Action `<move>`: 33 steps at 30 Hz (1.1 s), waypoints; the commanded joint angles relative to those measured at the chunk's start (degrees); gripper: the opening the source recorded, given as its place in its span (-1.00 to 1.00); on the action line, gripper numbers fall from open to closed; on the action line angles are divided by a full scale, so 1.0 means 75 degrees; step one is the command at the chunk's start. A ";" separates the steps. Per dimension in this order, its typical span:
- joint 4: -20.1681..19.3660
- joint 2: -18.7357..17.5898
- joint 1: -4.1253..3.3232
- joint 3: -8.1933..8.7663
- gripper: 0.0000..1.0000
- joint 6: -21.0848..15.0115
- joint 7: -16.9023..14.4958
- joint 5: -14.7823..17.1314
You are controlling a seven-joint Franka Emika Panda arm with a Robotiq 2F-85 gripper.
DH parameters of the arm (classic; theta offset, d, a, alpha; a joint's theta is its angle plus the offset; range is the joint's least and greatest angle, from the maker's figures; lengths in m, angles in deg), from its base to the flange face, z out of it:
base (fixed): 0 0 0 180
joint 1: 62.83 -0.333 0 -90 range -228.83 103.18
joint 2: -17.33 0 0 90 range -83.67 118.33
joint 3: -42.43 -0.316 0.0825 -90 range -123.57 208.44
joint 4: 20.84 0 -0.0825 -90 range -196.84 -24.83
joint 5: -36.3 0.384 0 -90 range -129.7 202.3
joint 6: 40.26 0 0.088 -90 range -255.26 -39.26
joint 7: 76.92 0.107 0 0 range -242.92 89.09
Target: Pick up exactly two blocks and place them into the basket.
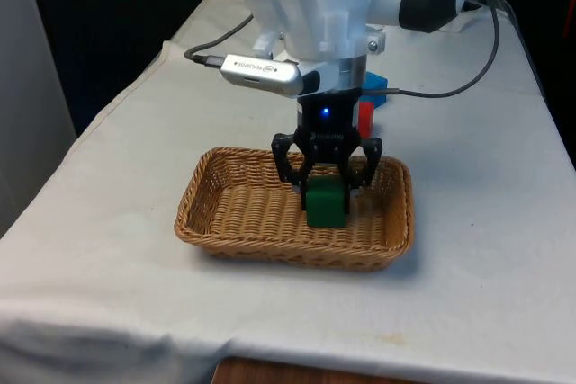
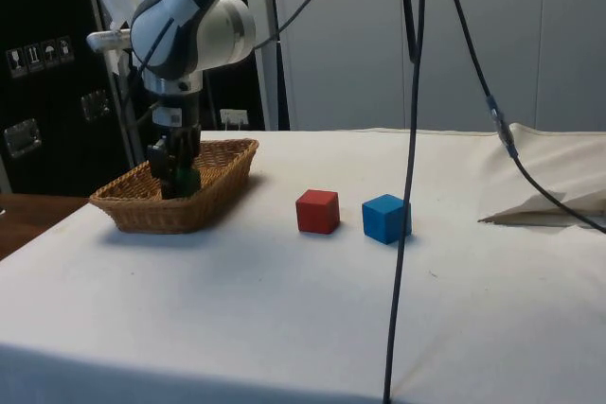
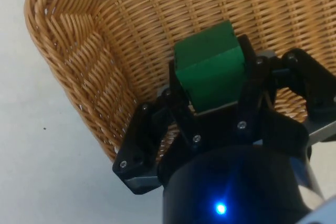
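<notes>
I have the gripper (image 1: 327,188) pinching the green block (image 1: 325,203) low inside the basket (image 1: 229,213), so I judge this the first placement. Next I must let it go and lift out, then fetch either the red block (image 2: 317,211) or the blue block (image 2: 385,218), both waiting on the worktop (image 2: 312,300).

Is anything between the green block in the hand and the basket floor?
Nothing visible. The hand holds the green block inside the basket, low over bare wicker. The red block and blue block sit outside on the cloth.
</notes>
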 commanded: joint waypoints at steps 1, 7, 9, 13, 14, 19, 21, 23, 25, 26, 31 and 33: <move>0.0000 0.0000 0.0015 -0.0031 -0.96 0.0000 -0.0031 0.0023; 0.0000 0.0000 -0.0008 0.0000 -0.96 0.0000 0.0000 0.0000; 0.0015 -0.0008 0.0000 -0.0008 -0.96 0.0008 0.0000 0.0008; 0.0008 -0.0008 0.0000 -0.0008 -0.96 0.0008 0.0000 0.0000; 0.0008 -0.0008 0.0000 -0.0008 -0.96 0.0008 0.0000 0.0000; -0.0008 0.0130 -0.0092 0.0092 -0.96 0.0115 0.0084 -0.0084; -0.0015 0.0214 -0.0122 0.0122 -0.96 0.0168 0.0130 -0.0115; -0.0008 0.0283 -0.0153 0.0153 -0.96 0.0244 0.0176 -0.0145; 0.0023 0.0306 -0.0115 0.0099 -0.96 0.0222 0.0107 -0.0084; 0.0015 0.0390 -0.0199 0.0191 -0.96 0.0344 0.0237 -0.0176; 0.0038 0.0604 -0.0237 0.0199 -0.96 0.0481 0.0397 -0.0321; 0.0031 0.0596 -0.0176 0.0122 -0.96 0.0382 0.0328 -0.0267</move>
